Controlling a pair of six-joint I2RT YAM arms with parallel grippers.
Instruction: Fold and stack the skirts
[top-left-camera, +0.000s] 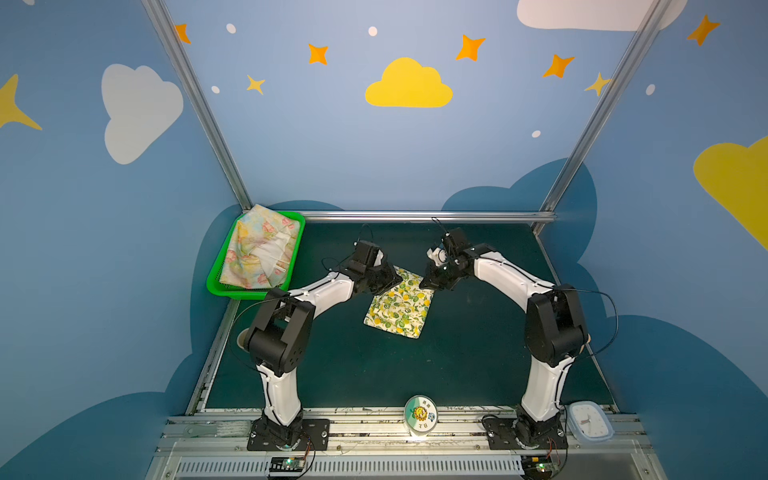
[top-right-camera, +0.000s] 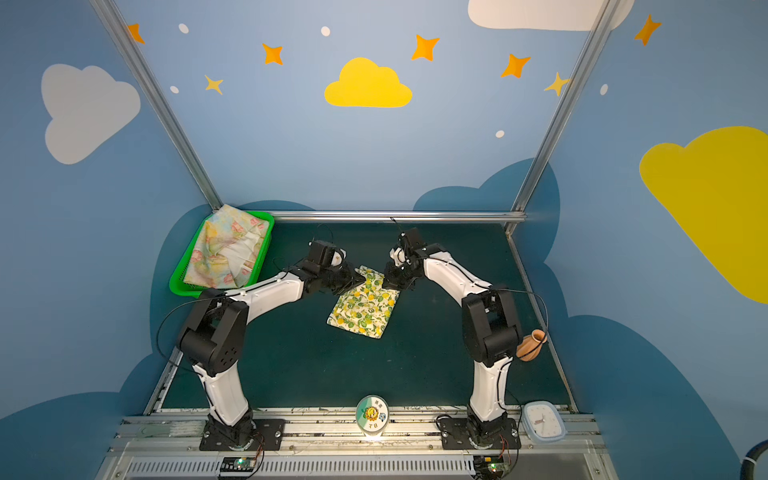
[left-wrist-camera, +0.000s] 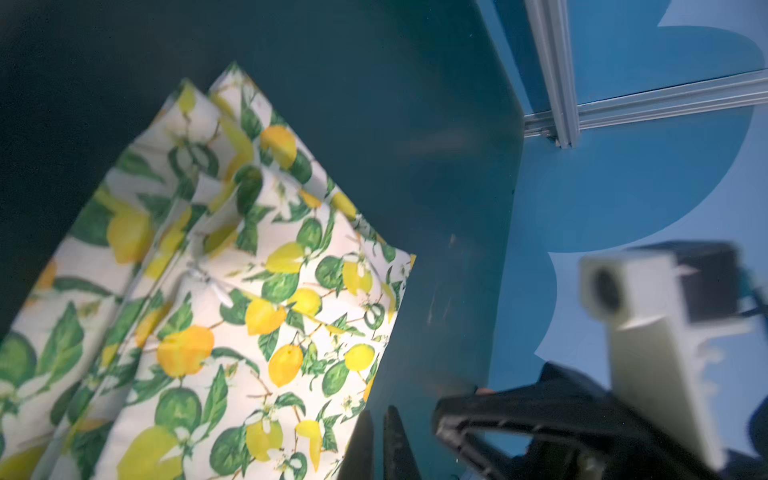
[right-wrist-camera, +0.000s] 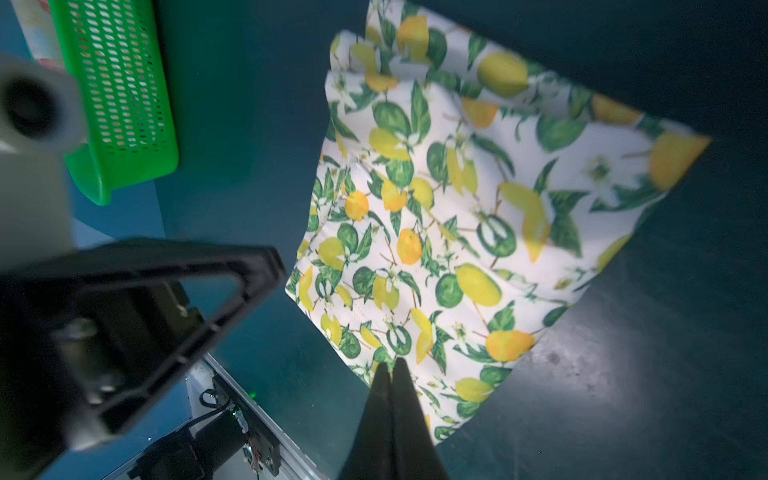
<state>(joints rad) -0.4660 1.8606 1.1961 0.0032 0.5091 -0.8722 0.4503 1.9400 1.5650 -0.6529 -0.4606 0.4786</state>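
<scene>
I see the lemon skirt (top-left-camera: 399, 307) folded on the bench (top-left-camera: 457, 365), its long axis running from the arm bases out to both wrists at its far end. My left pincer (left-wrist-camera: 376, 436) is all but shut on nothing, just beside that skirt's edge. My right pincer (right-wrist-camera: 392, 395) is pressed shut, tips over the edge; whether cloth is nipped I cannot tell. Both top views hide the tips. The floral skirt (top-left-camera: 259, 249) sits in the green basket (top-left-camera: 214, 286), well left of the lemon one, nearer my left arm.

Top views look down from high over the near side; close wrist views share the lemon skirt (left-wrist-camera: 249, 291)
</scene>
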